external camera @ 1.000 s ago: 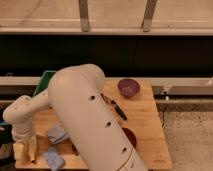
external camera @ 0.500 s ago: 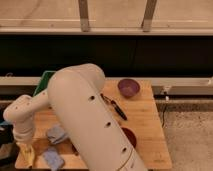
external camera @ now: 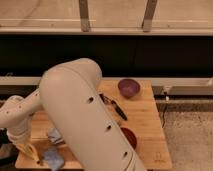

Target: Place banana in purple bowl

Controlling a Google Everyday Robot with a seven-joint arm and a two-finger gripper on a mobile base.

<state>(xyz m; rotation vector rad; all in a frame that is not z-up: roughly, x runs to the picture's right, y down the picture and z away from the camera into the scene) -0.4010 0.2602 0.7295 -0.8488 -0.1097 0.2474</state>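
Inspection of my gripper (external camera: 19, 142): it sits at the lower left of the frame, low over the near left corner of the wooden table (external camera: 145, 120), with its fingers pressed together on the upper end of the banana (external camera: 30, 151). The banana lies slanted towards the lower right, its far end just beside a blue-grey object (external camera: 52, 156) whose nature I cannot tell. The purple bowl (external camera: 129, 87) stands at the table's far edge, right of centre, well apart from the banana. A black utensil (external camera: 116, 108) lies between it and a red bowl (external camera: 130, 137), which is partly hidden behind my arm (external camera: 85, 115).
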